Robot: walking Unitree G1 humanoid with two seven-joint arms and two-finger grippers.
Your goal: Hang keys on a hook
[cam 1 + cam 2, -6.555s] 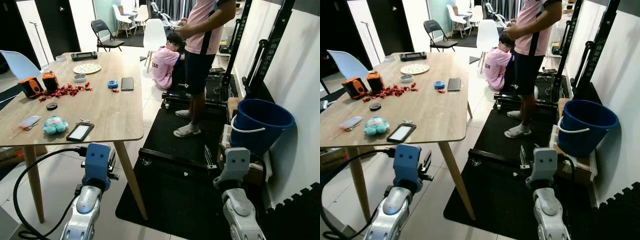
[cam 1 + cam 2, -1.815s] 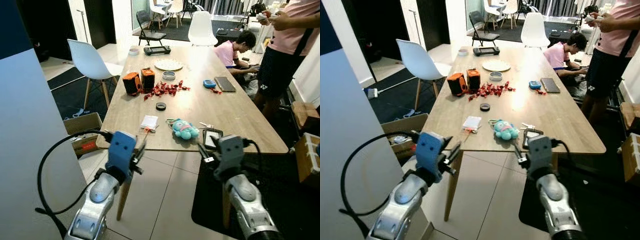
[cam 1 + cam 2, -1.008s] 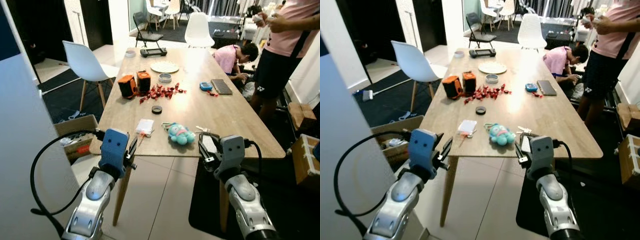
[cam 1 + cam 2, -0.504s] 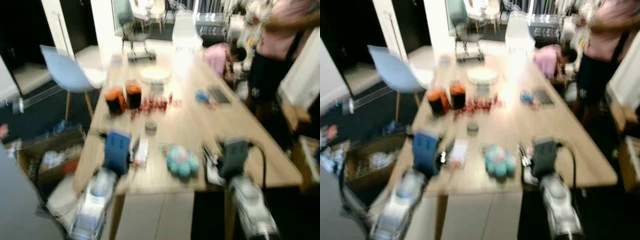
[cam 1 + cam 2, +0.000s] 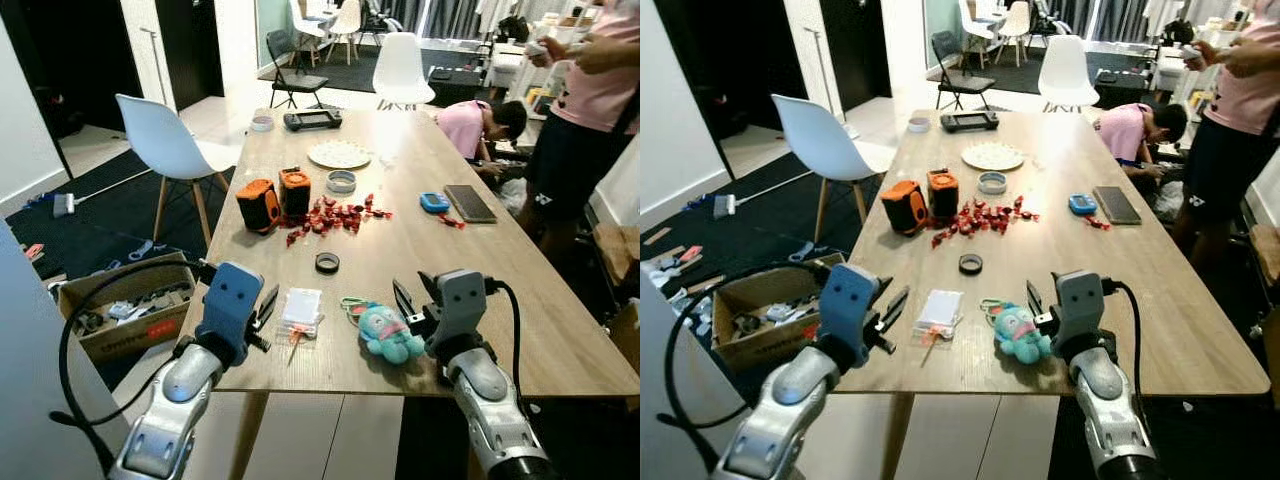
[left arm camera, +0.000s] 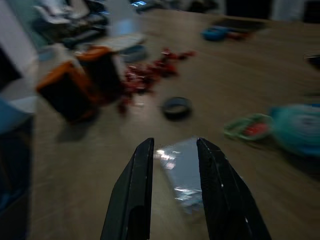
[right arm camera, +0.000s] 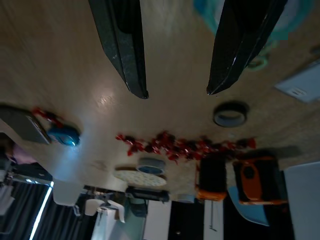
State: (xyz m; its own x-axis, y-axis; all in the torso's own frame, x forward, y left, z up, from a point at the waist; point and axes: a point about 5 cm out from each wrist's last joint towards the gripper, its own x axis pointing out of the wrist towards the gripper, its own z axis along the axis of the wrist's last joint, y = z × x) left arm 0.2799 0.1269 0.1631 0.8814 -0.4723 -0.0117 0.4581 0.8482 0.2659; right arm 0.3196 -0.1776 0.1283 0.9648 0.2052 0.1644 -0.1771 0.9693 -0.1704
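Hovering over the near edge of the wooden table (image 5: 480, 250), both grippers are spread wide and hold nothing. The left gripper (image 5: 268, 301) sits just beside a small clear packet (image 5: 300, 306), its black fingers (image 6: 137, 190) framing the packet in the left wrist view. The right gripper (image 5: 409, 298) is just beside a teal plush toy (image 5: 385, 334) — a green-and-red ring (image 5: 351, 303) lies at the toy's upper left edge. No keys can be made out on the table from here.

Past the packet lies a small black ring (image 5: 327, 262). Farther on, a scatter of red candies (image 5: 335, 216) runs beside two orange-and-black devices (image 5: 273, 198), with a small round tin (image 5: 341, 181) and a pale plate (image 5: 339, 155) behind. To the right lie a blue object (image 5: 434, 203) and a dark phone (image 5: 469, 202). At the far end sit a black game controller (image 5: 312, 120) and a small bowl (image 5: 262, 123).

A white chair (image 5: 165, 145) stands on the left, with a cardboard box (image 5: 125, 315) on the floor near it. On the right, one person (image 5: 590, 110) stands while another (image 5: 482, 122) crouches low.
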